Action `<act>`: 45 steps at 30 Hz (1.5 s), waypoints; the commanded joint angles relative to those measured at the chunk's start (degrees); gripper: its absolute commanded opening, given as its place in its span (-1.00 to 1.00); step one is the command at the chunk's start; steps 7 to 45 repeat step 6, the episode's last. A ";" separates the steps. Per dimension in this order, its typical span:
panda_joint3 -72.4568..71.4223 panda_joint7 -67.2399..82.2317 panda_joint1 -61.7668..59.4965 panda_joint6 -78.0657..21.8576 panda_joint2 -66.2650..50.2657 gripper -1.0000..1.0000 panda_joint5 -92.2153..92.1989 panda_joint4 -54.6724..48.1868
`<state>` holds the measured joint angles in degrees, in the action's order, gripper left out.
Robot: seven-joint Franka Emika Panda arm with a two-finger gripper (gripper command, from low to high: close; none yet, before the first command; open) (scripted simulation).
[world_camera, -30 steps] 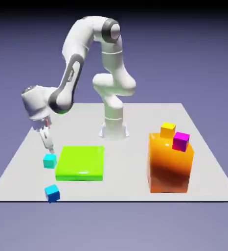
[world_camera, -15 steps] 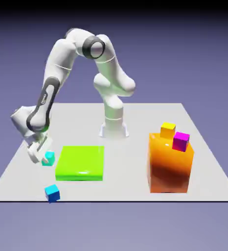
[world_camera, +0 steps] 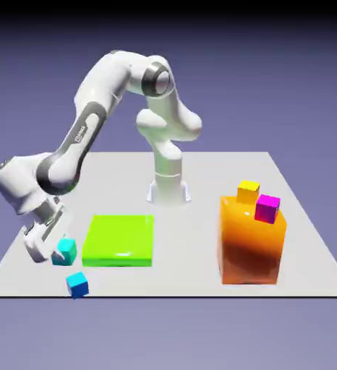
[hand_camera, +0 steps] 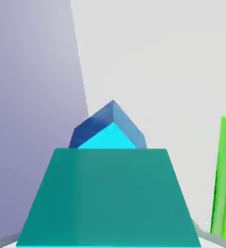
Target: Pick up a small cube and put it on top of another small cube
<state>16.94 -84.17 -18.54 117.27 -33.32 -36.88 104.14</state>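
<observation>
Small cube (world_camera: 64,252): turquoise-cyan, its shaded sides greenish teal. Second cube (world_camera: 77,285): bright cyan top, dark blue and mid-blue sides. Slab (world_camera: 118,240): vivid lime green, pale glints on the front edge. Block (world_camera: 251,242): orange, darkening to reddish brown on its front. Two cubes: one yellow-orange (world_camera: 248,192), one magenta with purple sides (world_camera: 267,209). Arm (world_camera: 103,87): white, grey bands. Table (world_camera: 186,253): plain light grey. Backdrop (world_camera: 309,87): blue-violet, black at top.

Simulated tabletop scene: robot arm (world_camera: 103,90), plain backdrop
</observation>
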 commanded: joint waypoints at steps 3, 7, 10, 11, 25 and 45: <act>-1.54 1.60 0.34 4.34 -3.36 1.00 -2.20 1.21; 0.21 -0.30 -0.05 -0.64 0.46 1.00 0.47 -0.17; 0.21 -0.30 -0.05 -0.64 0.46 1.00 0.47 -0.17; 0.21 -0.30 -0.05 -0.64 0.46 1.00 0.47 -0.17; 0.21 -0.30 -0.05 -0.64 0.46 1.00 0.47 -0.17; 0.21 -0.30 -0.05 -0.64 0.46 1.00 0.47 -0.17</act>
